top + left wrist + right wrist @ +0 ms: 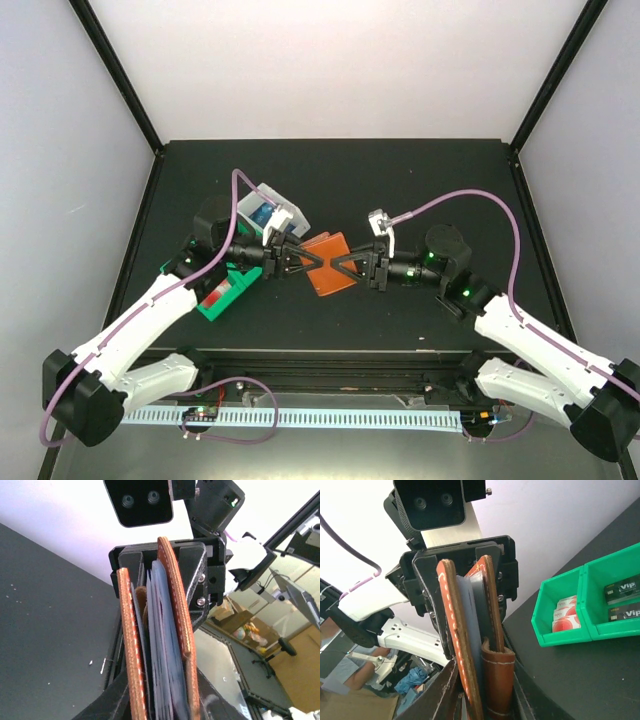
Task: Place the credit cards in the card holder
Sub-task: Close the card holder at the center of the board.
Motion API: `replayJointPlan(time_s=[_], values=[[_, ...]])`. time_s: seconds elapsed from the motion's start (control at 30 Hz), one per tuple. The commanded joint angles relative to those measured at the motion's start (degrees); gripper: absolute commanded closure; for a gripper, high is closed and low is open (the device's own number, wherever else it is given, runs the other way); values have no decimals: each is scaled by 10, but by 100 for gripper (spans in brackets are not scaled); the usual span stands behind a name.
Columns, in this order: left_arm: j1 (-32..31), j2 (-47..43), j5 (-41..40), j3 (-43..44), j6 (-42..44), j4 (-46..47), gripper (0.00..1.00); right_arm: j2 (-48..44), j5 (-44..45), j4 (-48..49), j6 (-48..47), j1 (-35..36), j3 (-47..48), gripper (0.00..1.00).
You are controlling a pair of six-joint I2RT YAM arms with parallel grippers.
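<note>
The brown leather card holder (327,264) hangs over the worktop (430,190), pinched at its left end by the left fingers (107,700) and at its right by the right fingers (436,696).

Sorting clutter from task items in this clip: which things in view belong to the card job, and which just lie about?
Job: card holder, red-and-white cards, black cards, left gripper, right gripper.
Lying about: green tray.

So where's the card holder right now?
In the top view, mid-table, the card holder is held between the left tool and the right tool, right of the green tray.
</note>
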Motion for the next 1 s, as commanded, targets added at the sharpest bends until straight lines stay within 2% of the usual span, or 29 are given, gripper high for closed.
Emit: replayJointPlan(time_s=[0.0, 0.1, 0.27, 0.37, 0.47, 0.5, 0.53, 0.6, 0.7, 0.8, 0.97], values=[[0, -18, -14, 2, -84, 108, 74, -3, -3, 44, 68, -3, -12, 78], [0, -16, -55, -35, -192, 198, 57, -6, 49, 50, 110, -3, -12, 80], [-7, -2, -99, -115, -345, 363, 55, 4, 153, 27, 213, -4, -8, 80], [-14, 12, -103, -108, -330, 324, 63, 14, 166, 47, 262, -4, -14, 80], [-13, 21, -113, -88, -311, 276, 87, 23, 168, 15, 250, -4, 0, 77], [-12, 23, -116, -78, -302, 259, 95, 21, 177, -9, 234, -4, 7, 71], [-10, 25, -117, -68, -297, 241, 98, 14, 190, -34, 213, -6, 12, 60], [-3, 26, -110, -51, -294, 208, 98, -13, 222, -85, 159, -23, 13, 38], [8, 30, -77, -36, -301, 183, 98, -52, 207, -130, 86, -72, 14, 27], [16, 39, -26, -21, -327, 185, 99, -70, 163, -152, 46, -99, 17, 25], [21, 47, 44, -12, -426, 304, 98, -64, 55, -124, -1, -100, 1, 31]])
